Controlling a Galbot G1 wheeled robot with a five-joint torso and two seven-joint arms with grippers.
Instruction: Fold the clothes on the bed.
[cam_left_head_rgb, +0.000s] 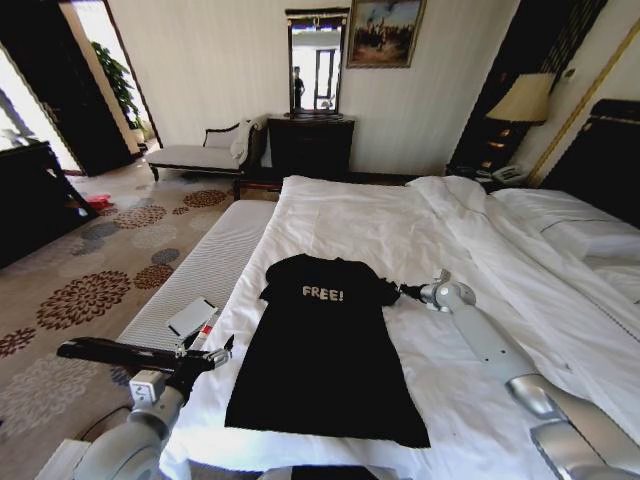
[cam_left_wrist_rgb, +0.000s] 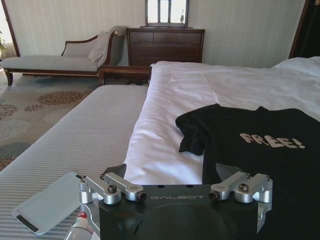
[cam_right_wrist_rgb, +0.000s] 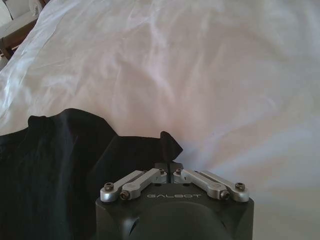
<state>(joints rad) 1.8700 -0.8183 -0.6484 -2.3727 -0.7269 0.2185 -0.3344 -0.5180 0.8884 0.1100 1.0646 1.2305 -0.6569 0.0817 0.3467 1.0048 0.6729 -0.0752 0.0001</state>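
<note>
White bed (cam_left_head_rgb: 420, 230), black T-shirt (cam_left_head_rgb: 325, 350) flat at its foot end. Right gripper (cam_right_wrist_rgb: 167, 167), fingers clamped on the sleeve; left gripper (cam_left_wrist_rgb: 175, 175), fingers apart, by shirt's other side. Risk: thin pinch slips, fabric bunches w/ duvet.

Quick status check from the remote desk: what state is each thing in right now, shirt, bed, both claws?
T-shirt: spread flat, lettering up, unfolded, right-side sleeve pinched.
Bed: made, white duvet somewhat rumpled.
Right claw: shut on the T-shirt sleeve edge.
Left claw: open, at the bed's left edge beside the T-shirt, holding nothing.
</note>
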